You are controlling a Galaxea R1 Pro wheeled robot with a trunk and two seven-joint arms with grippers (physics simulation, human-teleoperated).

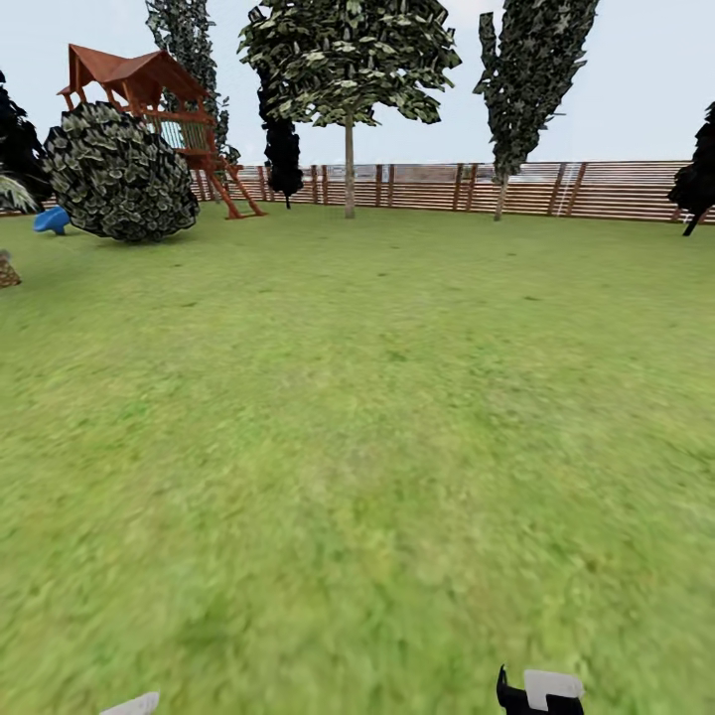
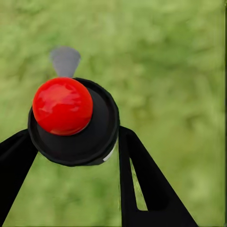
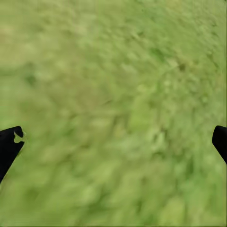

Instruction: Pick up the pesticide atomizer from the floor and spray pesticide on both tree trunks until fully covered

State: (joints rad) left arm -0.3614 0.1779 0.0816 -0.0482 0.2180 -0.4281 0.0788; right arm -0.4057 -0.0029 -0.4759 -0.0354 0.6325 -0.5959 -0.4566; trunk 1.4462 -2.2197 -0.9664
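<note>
In the left wrist view, the pesticide atomizer point(image 2: 71, 118) shows from above: a red knob on a round black cap with a grey nozzle behind it. My left gripper point(image 2: 75, 139) is shut on it, one black finger point(image 2: 142, 179) pressed to each side of the cap, with grass below. My right gripper point(image 3: 116, 139) is open over bare grass, holding nothing. Far ahead by the fence stands a tree point(image 1: 348, 60) with a slim pale tree trunk point(image 1: 349, 169). To its right rises a narrower tall tree point(image 1: 536, 70) with a thin pale trunk point(image 1: 501, 194).
Wide green lawn point(image 1: 377, 417) stretches to a brown slat fence point(image 1: 447, 187). A big round shrub point(image 1: 119, 174), a red wooden play tower point(image 1: 149, 94) and a blue object point(image 1: 50, 219) are at the far left. Dark conifers point(image 1: 283, 149) stand by the fence. A bit of my right arm point(image 1: 541, 692) shows low down.
</note>
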